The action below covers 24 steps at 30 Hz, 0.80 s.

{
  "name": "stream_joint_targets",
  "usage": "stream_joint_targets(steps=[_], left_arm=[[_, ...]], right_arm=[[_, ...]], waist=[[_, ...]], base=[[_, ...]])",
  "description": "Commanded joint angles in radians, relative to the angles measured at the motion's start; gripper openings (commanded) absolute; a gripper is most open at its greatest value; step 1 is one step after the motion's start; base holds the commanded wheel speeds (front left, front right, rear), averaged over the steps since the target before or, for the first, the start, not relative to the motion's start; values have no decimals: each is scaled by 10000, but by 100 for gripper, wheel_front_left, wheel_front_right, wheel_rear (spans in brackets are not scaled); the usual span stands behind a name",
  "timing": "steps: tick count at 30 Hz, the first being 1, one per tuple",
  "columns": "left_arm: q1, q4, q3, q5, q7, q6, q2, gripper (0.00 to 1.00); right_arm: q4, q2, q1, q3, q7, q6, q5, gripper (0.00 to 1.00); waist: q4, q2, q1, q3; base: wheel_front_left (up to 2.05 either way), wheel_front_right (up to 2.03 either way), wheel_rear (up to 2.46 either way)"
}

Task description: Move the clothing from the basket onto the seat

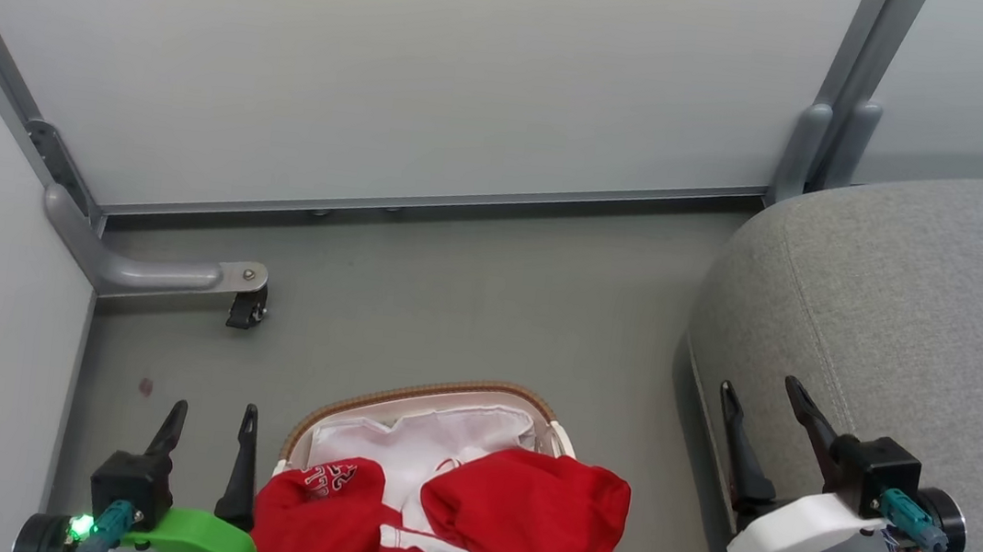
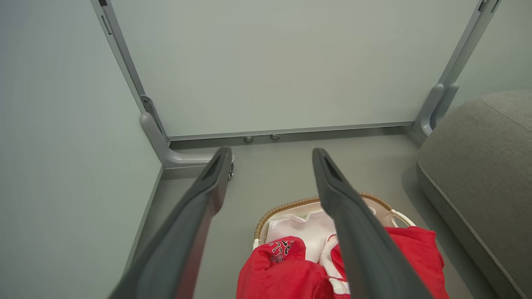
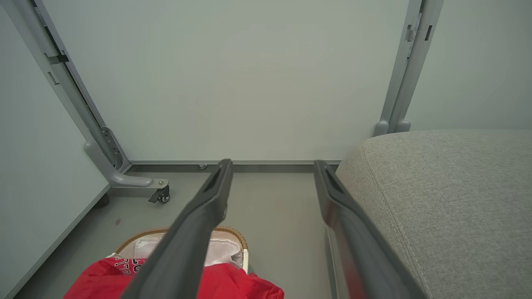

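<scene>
Red clothing (image 1: 463,523) with white trim is heaped in the basket (image 1: 432,394), a cream oval with a brown woven rim and white liner, low in the head view; one piece with lettering (image 1: 329,480) lies on the left. The heap also appears as clothing (image 2: 282,274) and clothing (image 3: 112,278) in the wrist views. My left gripper (image 1: 210,429) stands open, just left of the basket. My right gripper (image 1: 760,395) is open too, over the front left edge of the grey seat (image 1: 931,317), apart from the basket.
Pale partition panels close the back and left. A grey metal foot with a black caster (image 1: 247,308) juts onto the floor at the left, behind the basket. Bare grey floor (image 1: 498,295) lies between basket, panels and seat.
</scene>
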Motion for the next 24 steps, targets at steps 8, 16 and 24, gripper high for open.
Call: stream_joint_targets(steps=[8,16,24], left_arm=[[134,368,140,777,-201,-202,-111,100],[-404,729,12,770,-256,-462,-165,100],[-1269,1275,-385,568,-254,-548,-1,100]], right_arm=[[60,-59,-87,51,-224,0,-710,100],[-198,-59,-369,98,-281,0,-888,100],[-518,-57,-967,125,-281,-1,-783,100]], waist=[[-96,0,0,104],[-331,0,0,897],[-663,0,0,2151]], base=[[0,0,0],[0,0,0],[0,0,0]])
